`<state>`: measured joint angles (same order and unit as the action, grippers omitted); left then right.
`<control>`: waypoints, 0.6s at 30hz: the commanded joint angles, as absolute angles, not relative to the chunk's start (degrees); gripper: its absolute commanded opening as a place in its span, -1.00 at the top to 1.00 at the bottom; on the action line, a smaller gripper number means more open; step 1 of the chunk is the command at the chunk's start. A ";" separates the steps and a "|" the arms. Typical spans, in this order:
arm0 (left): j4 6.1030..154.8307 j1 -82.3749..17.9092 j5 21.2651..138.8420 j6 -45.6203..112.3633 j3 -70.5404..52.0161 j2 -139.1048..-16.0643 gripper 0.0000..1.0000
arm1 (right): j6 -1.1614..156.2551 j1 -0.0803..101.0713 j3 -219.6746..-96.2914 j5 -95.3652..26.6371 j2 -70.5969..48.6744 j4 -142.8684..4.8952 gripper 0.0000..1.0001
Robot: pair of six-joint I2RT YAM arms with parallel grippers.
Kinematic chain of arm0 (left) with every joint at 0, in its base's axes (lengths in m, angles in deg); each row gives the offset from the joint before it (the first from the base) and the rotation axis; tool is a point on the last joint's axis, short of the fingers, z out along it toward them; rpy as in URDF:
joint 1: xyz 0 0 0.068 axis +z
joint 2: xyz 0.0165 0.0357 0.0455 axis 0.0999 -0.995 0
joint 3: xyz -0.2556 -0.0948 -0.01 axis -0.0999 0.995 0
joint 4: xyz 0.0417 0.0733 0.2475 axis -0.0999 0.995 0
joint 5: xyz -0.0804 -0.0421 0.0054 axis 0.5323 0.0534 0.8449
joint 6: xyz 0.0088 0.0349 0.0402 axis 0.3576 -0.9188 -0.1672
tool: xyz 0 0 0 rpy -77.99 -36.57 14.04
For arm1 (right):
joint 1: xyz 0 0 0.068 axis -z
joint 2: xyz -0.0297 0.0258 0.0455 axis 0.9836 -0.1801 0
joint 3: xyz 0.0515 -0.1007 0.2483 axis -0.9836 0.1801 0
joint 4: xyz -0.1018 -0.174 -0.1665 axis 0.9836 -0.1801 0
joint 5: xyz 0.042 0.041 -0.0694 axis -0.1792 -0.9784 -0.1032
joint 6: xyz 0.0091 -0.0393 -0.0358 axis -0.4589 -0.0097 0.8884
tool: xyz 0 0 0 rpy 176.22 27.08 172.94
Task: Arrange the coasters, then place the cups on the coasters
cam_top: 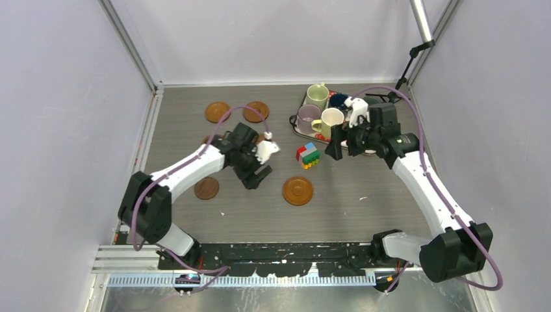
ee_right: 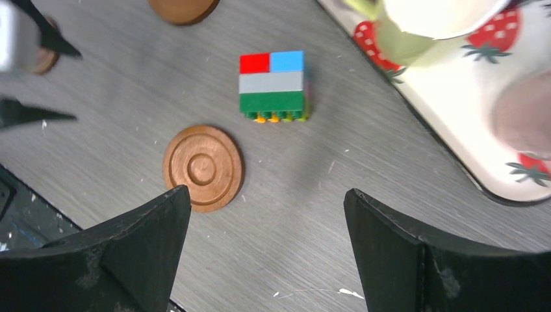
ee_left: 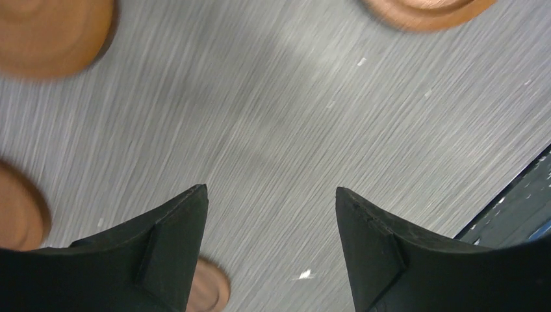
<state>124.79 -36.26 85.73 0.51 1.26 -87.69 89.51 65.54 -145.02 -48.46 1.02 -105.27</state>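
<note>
No text, label, brand, number or sign is legible in any of the three views. The only printed surface is the white tray [ee_right: 448, 110], which bears a red strawberry motif without lettering. The block toy [ee_right: 273, 84] shows plain bands of red, blue, grey and green, unmarked.
</note>
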 commanded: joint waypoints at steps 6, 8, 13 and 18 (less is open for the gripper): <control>114.47 -49.32 82.36 11.03 -8.78 -101.51 -0.48 | 84.38 72.99 -144.75 -47.54 7.14 -99.17 -0.85; 112.80 -50.71 82.58 12.77 -9.59 -103.41 -0.49 | 84.37 73.63 -144.14 -47.24 7.02 -98.91 -0.85; 108.56 -52.40 80.79 16.17 -10.33 -106.44 -0.50 | 85.06 73.99 -143.22 -47.00 6.69 -98.81 -0.85; 105.47 -54.09 78.40 17.37 -10.68 -108.52 -0.50 | 85.35 74.01 -142.70 -47.91 5.61 -98.51 -0.84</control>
<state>110.89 -52.91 80.96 15.03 -8.25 -107.41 85.49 73.80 -142.75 -47.52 6.07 -101.01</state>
